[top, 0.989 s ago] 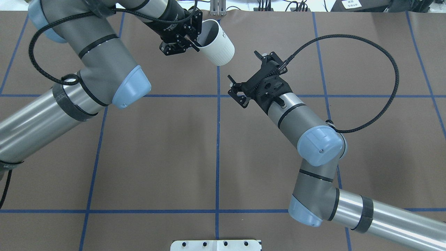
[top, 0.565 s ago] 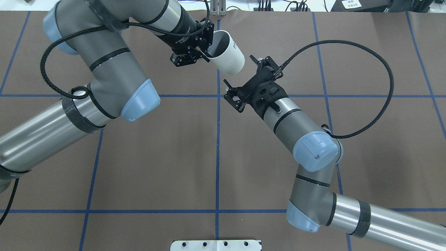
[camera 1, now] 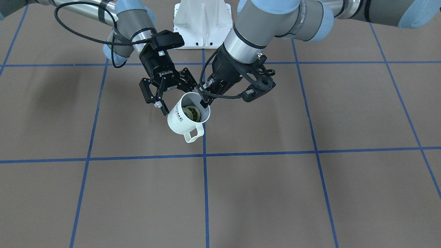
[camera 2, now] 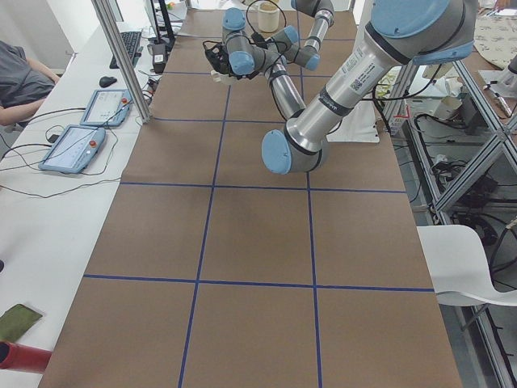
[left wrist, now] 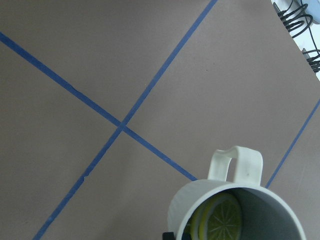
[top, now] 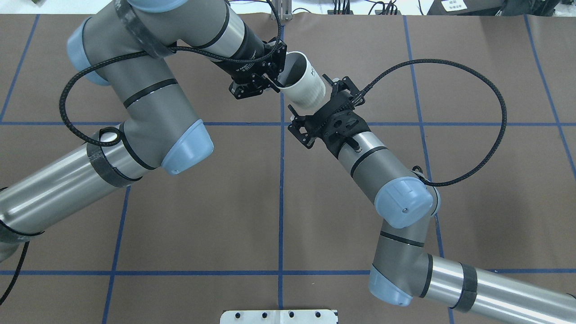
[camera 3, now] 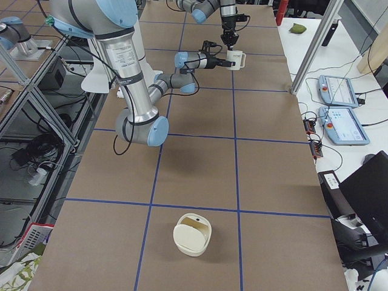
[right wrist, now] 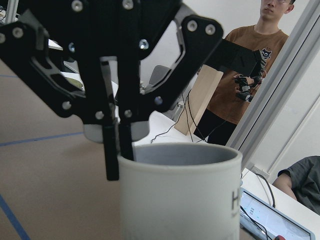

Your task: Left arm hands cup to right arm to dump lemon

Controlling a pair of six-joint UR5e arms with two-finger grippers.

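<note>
The white cup, marked HOME, hangs tilted above the table with its handle toward the operators' side. The lemon lies inside it and also shows in the left wrist view. My left gripper is shut on the cup's rim, one finger inside and one outside; it also shows from overhead. My right gripper is open, and its fingers flank the cup. I cannot tell whether they touch it. The right wrist view shows the cup close in front.
A white mount plate sits at the robot's base. A cream round container stands on the table far toward the robot's right end. An operator stands beyond the table. Blue tape lines grid the brown surface.
My left arm has carried the cup to the right and a little nearer. My right gripper has barely moved, but its open fingers now stand on either side of the cup.
</note>
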